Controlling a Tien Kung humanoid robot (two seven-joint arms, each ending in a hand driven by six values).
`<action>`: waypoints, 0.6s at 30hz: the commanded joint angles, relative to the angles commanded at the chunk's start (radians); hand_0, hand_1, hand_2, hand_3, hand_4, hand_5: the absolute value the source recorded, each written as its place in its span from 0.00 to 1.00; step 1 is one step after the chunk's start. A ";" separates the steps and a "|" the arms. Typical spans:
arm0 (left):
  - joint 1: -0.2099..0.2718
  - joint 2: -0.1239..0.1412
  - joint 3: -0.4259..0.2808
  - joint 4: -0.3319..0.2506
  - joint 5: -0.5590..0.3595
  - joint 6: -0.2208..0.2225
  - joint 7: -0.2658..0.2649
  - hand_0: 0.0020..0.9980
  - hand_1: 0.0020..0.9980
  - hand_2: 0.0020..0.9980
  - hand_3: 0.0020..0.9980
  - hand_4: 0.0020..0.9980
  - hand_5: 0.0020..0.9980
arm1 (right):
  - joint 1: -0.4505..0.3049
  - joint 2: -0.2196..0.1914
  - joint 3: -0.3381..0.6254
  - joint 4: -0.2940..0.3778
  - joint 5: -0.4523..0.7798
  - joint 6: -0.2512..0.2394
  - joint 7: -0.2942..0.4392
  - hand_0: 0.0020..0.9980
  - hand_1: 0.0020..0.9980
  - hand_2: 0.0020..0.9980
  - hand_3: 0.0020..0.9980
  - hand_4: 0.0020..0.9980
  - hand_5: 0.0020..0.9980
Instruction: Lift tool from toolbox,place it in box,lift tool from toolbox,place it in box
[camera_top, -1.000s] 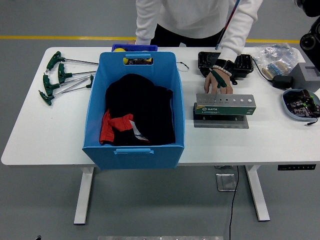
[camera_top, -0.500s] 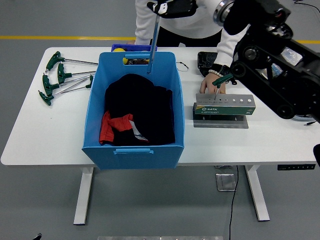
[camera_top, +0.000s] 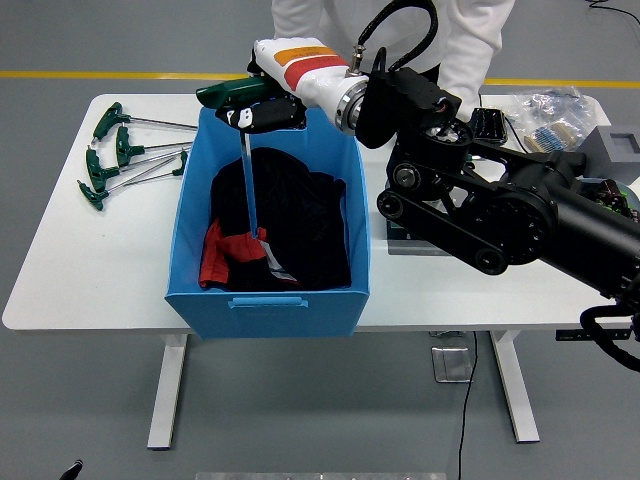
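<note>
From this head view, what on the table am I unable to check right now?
- Green tool rack: nearly all hidden behind the right arm.
- Person's hands: hidden behind that arm.
- Right hand on the T-handle tool: finger contact too small to see.
- Blue box: floor hidden under black cloth.
- Left arm: out of frame.

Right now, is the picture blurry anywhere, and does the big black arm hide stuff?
Head view: sharp almost everywhere; the lighting is even, with only soft shadows. The right arm fills the right middle, hiding much of the green tool holder. The right hand holds a green-handled tool over the blue box; its shaft looks slightly smeared.
</note>
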 joint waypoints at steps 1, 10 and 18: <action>0.000 0.000 0.000 0.000 0.000 0.000 0.000 0.69 0.64 0.69 0.70 0.74 0.63 | -0.001 0.000 -0.011 -0.012 0.004 0.001 0.008 0.53 0.49 0.55 0.47 0.84 0.65; -0.002 0.000 -0.001 0.000 0.001 0.002 0.000 0.69 0.63 0.69 0.70 0.74 0.63 | -0.006 0.000 -0.059 -0.081 0.036 0.020 0.037 0.68 0.70 0.74 0.61 0.87 0.65; -0.001 -0.001 -0.006 0.001 0.007 0.003 0.001 0.69 0.63 0.69 0.70 0.74 0.63 | -0.014 0.000 -0.061 -0.096 0.020 0.023 0.039 0.68 0.71 0.74 0.62 0.87 0.65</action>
